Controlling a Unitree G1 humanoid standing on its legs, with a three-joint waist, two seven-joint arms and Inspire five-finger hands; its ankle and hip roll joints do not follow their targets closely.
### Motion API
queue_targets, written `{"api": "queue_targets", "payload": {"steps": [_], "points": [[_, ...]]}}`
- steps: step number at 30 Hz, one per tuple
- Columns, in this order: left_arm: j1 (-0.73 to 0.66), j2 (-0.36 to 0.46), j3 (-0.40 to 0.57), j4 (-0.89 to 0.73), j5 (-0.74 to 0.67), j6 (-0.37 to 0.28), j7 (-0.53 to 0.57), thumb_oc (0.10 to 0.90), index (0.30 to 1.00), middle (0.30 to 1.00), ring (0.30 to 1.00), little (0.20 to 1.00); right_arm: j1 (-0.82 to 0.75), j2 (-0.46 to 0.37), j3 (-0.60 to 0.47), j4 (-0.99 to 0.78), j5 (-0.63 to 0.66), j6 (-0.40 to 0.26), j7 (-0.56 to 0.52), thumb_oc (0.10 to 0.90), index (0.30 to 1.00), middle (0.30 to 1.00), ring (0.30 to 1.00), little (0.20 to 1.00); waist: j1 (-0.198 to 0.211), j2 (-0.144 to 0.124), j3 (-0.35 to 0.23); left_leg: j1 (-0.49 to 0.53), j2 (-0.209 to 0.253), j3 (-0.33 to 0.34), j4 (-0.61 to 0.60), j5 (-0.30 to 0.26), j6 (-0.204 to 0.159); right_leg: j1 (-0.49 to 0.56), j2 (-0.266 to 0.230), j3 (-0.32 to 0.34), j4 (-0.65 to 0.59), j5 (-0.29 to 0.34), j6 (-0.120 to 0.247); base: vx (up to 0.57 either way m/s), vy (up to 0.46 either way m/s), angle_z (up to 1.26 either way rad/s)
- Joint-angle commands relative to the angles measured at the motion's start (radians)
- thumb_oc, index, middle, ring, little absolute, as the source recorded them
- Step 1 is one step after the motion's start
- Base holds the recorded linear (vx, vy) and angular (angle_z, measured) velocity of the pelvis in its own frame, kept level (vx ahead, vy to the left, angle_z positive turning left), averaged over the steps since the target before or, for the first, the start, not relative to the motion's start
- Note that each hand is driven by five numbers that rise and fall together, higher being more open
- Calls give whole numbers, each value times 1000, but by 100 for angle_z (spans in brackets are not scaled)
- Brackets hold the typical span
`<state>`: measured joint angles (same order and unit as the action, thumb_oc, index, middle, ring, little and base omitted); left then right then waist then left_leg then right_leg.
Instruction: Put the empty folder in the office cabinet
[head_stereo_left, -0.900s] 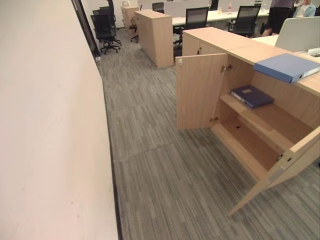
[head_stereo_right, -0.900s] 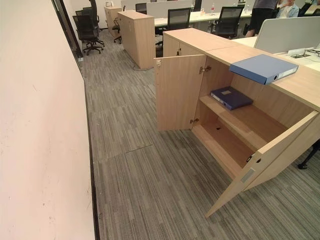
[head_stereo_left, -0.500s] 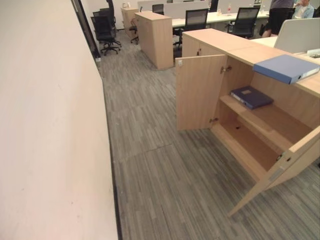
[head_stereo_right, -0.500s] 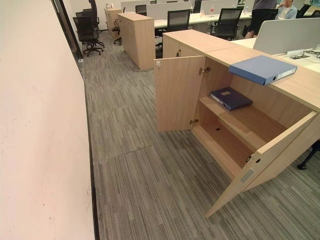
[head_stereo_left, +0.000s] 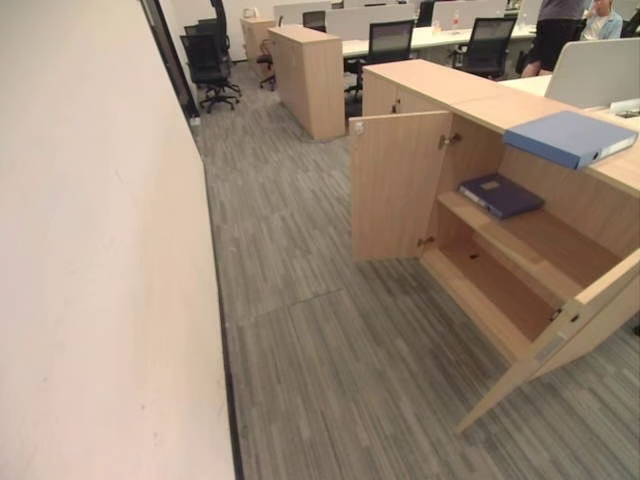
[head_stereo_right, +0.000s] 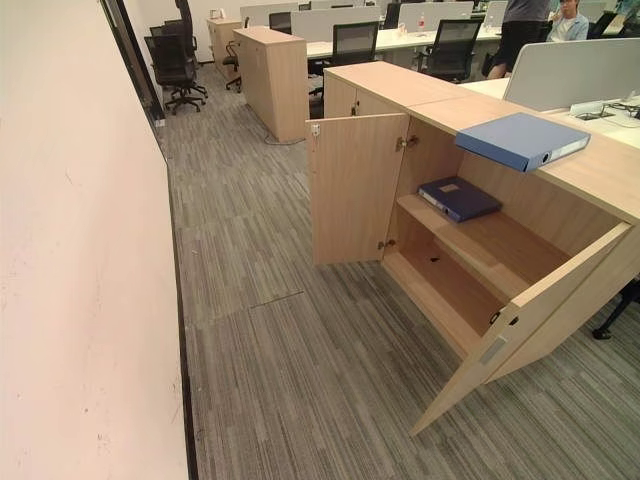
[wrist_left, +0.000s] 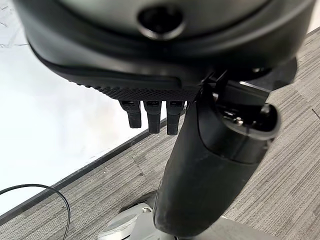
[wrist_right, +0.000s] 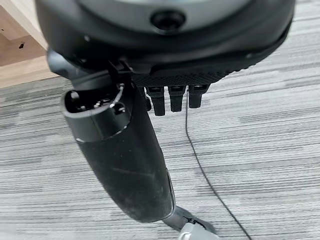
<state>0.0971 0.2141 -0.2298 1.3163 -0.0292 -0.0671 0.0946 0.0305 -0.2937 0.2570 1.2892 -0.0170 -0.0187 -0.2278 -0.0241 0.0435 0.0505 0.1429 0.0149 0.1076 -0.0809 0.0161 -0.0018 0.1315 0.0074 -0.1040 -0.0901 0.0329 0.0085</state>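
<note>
A light blue folder (head_stereo_left: 570, 137) lies flat on top of the wooden office cabinet (head_stereo_left: 470, 92), near its front edge. Both cabinet doors stand open: the left door (head_stereo_left: 392, 185) swung out wide, the right door (head_stereo_left: 560, 335) reaching toward me. Inside, a dark blue folder (head_stereo_left: 500, 194) lies on the upper shelf; the lower shelf (head_stereo_left: 500, 290) is bare. My left hand (wrist_left: 150, 116) hangs over the carpet beside the pale wall, open and holding nothing. My right hand (wrist_right: 172, 100) hangs over the carpet near the cabinet's foot, also open and holding nothing.
A long pale wall (head_stereo_left: 90, 250) runs along my left. Grey carpet (head_stereo_left: 320, 350) stretches between it and the cabinet. Farther back stand another wooden cabinet (head_stereo_left: 308, 75), black office chairs (head_stereo_left: 208, 62) and desks. A person (head_stereo_left: 555, 30) stands at the far right.
The whole picture has shifted slightly, so the camera moved. The folders and cabinet doors have stayed in place.
</note>
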Motion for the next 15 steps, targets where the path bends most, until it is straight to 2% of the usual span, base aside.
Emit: {"api": "queue_targets", "payload": {"steps": [1, 11, 15], "points": [[-45, -16, 22, 58, 6, -13, -13, 800, 900, 900, 900, 900, -72, -17, 2, -3, 43, -29, -21, 800, 900, 900, 900, 900, 2, -34, -45, -39, -26, -6, -6, -51, -13, -29, -20, -7, 3, -66, 63, 0, 0, 0], [-44, -14, 16, 52, 13, -11, -19, 800, 900, 900, 900, 900, -87, -32, -3, -48, 56, -40, -25, 800, 900, 900, 900, 900, 4, -34, -46, -36, -26, -3, -6, -51, -13, -28, -20, -8, 3, -66, 63, 1, 0, 0], [-40, -12, 18, 39, 15, -10, -20, 800, 900, 900, 900, 900, -90, -51, 8, -163, 53, -53, -22, 800, 900, 900, 900, 900, 4, -35, -45, -37, -25, -1, -6, -51, -14, -29, -21, -8, 3, -65, 63, -2, -1, -3]]}}
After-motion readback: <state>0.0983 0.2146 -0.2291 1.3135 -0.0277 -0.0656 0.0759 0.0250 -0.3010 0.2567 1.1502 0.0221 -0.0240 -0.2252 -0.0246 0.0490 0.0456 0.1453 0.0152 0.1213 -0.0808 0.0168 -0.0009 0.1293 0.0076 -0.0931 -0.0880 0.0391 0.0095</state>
